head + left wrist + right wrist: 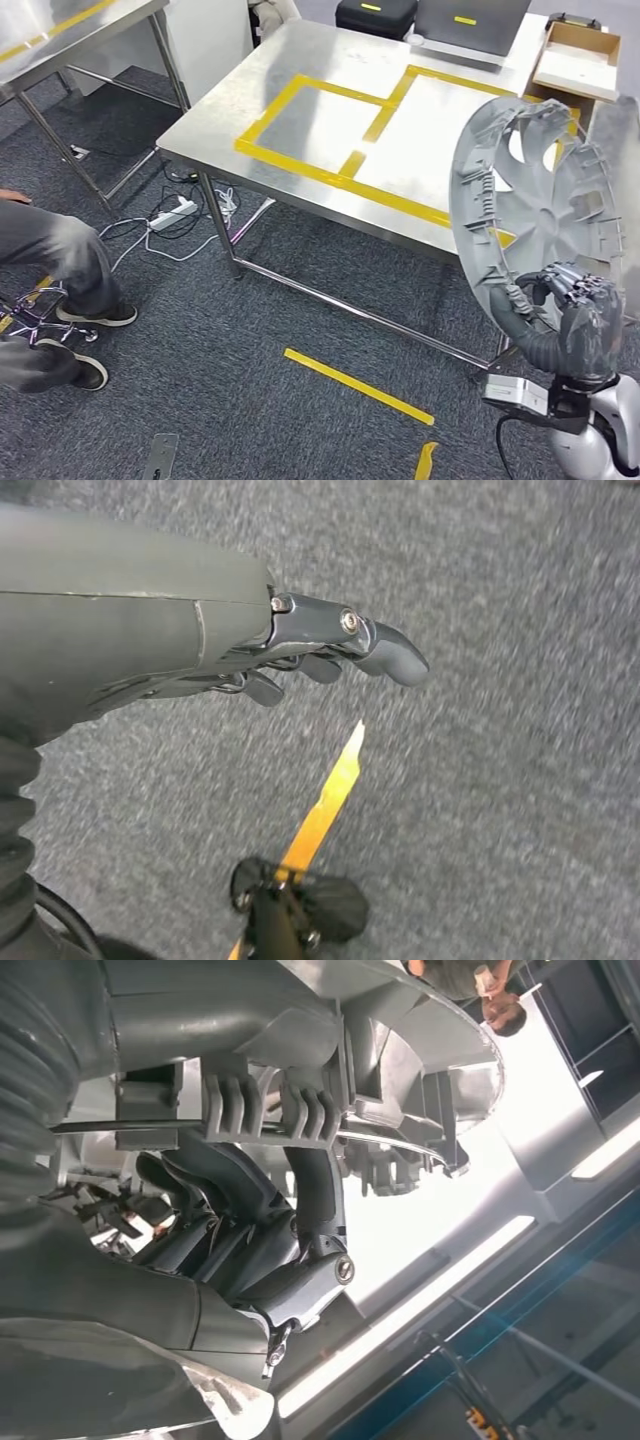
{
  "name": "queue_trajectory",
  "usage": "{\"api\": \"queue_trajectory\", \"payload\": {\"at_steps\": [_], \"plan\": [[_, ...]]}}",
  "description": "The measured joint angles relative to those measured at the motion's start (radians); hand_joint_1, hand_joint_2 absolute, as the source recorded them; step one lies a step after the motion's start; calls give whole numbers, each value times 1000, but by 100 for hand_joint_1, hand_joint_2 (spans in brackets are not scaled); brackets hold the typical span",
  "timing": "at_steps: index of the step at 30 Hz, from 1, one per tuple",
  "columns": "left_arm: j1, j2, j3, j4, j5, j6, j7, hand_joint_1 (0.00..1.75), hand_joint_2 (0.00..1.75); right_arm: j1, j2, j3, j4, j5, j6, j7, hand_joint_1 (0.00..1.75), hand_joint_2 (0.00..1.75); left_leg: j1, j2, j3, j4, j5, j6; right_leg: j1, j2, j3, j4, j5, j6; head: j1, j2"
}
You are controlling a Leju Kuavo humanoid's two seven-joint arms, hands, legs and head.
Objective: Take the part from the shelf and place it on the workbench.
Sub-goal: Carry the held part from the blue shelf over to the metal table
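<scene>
The right robot hand (577,325) grips the part (540,205) by its rim, held upright at 3 o'clock, off the counter (317,60). The left robot hand (324,650) hangs empty, fingers apart. Step: carry. Next: advance, lay the part flat on the counter.

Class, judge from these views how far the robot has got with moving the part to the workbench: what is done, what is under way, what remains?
Done: the part is off the shelf, gripped at its rim by the right hand. Under way: it is carried upright beside the workbench. Left: setting it on the tabletop. The left hand hangs over carpet, holding nothing.
</scene>
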Motion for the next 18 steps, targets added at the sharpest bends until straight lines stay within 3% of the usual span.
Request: {"api": "queue_trajectory", "payload": {"at_steps": [2, 4, 5, 8, 10, 14, 16, 18], "plan": [[1, 0, 0, 0, 0, 0, 0, 0, 175, 1, 0, 0, 1, 0, 0, 0, 175, 175, 0, 5, -2, -1, 2, 3, -2, -19, -57, 127, -66, 9, 3, 0], [4, -1, 0, 0, 0, 0, 0, 0, 175, 3, 0, 0, 3, 0, 0, -1, 175, 175, 0, 11, -3, 0, 2, 3, -4, -24, -96, 219, -93, 15, 3, 0], [4, -1, 0, 0, 0, 0, 0, 0, 175, 3, 0, 0, 4, 0, 0, -1, 175, 175, 1, 13, -2, 0, 1, 2, -5, -25, -90, 213, -79, 17, 3, 0], [3, -3, 0, 0, 0, 0, 0, 0, 175, 2, 0, -2, 4, 0, 0, -1, 175, 175, 0, 16, -1, 6, -4, -7, -8, -37, 13, 22, 7, 18, 3, 0], [3, -3, 0, 0, 0, 0, 0, 0, 175, 1, 0, -3, 5, 0, 0, -1, 175, 175, -5, 17, -4, 12, -6, -17, -5, -41, 54, -51, 20, 10, 2, 0], [3, -2, 0, 0, 0, 0, 0, 0, 175, 3, 0, -3, 5, 0, 0, -1, 175, 175, -3, 18, -12, 32, -22, -34, -5, -35, 54, -53, 19, -17, -1, 0], [2, -2, 0, 0, 0, 0, 0, 0, 175, 2, 0, -4, 5, 0, 0, 0, 175, 175, -2, 15, -47, 120, -76, -42, -6, -35, 55, -55, 20, -29, -4, 0], [4, -2, 0, 0, 0, 0, 0, 0, 175, 3, 0, -4, 5, -5, 0, -1, 175, 175, -2, 14, -107, 255, -135, -44, -4, -33, 55, -54, 19, -36, -5, 0]]}}
